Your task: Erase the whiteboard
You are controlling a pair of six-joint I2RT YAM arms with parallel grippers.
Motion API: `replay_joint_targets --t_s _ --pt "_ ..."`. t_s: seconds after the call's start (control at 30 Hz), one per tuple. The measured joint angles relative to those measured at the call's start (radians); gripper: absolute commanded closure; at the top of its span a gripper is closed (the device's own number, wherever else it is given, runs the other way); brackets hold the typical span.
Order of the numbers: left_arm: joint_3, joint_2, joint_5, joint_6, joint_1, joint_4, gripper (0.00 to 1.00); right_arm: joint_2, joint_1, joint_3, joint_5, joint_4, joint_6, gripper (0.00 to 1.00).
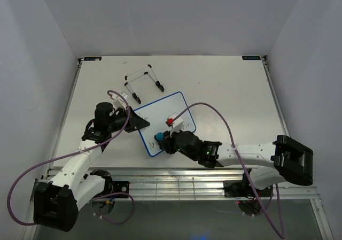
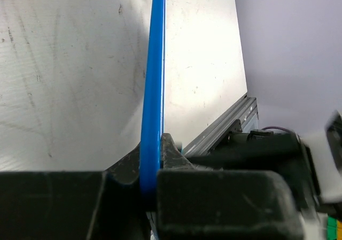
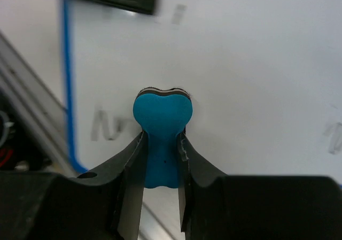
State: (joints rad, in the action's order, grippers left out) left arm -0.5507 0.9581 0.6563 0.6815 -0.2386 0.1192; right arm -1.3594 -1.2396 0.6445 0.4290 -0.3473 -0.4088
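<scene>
1. Since the left end effector [image 1: 140, 121] is clamped shut on the blue frame [image 2: 155, 90] at one edge of the whiteboard [image 1: 160, 111], we judge the board to be steadied for wiping. In the left wrist view the frame runs edge-on between the closed fingers [image 2: 172, 152].
2. The right end effector [image 3: 160, 160] grips a blue bone-shaped eraser [image 3: 162, 117] by its narrow waist. The eraser's head points out ahead of the fingertips, at or very near the board face; we cannot tell for certain whether it touches.
3. The whiteboard is up off the surface [image 1: 230, 90], under the right end effector and held at its side by the left one.
4. Most of the board face ahead of the eraser looks white and bare, so we judge the wiping to be well along.
5. Faint grey scribbles [image 3: 107, 125] show just left of the right end effector's fingers, near the frame. Another trace sits far off to its right, and a blurred one lies ahead of it.
6. What is left, as we judge it, is passing the eraser over those traces.
7. A wire stand [image 1: 141, 82] lies beyond the left end effector, near the board's far edge.
</scene>
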Motion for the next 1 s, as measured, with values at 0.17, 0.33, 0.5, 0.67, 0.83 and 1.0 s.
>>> replay_joint_targets --t_s 0.17,0.33,0.5,0.67,0.83,1.0 --pt "0.001 0.0 0.012 -0.002 -0.002 0.005 1.0 -0.061 -0.143 0.116 -0.069 -0.029 0.0 0.8" --pt "0.002 0.0 0.023 -0.034 -0.002 -0.002 1.0 -0.099 -0.161 0.152 -0.076 -0.031 0.0 0.8" --pt "0.002 0.001 0.013 -0.043 -0.002 -0.017 1.0 -0.096 -0.122 0.147 -0.098 -0.03 -0.007 0.8" --pt "0.002 0.002 0.0 -0.035 -0.002 -0.023 1.0 -0.044 0.015 0.057 -0.135 -0.048 -0.023 0.79" --pt "0.002 0.002 -0.013 -0.014 -0.002 -0.02 1.0 -0.02 0.267 -0.048 -0.172 -0.048 -0.032 0.79" --pt "0.002 0.002 -0.05 0.005 0.004 -0.029 1.0 -0.134 0.485 -0.034 -0.27 -0.067 -0.028 0.79"
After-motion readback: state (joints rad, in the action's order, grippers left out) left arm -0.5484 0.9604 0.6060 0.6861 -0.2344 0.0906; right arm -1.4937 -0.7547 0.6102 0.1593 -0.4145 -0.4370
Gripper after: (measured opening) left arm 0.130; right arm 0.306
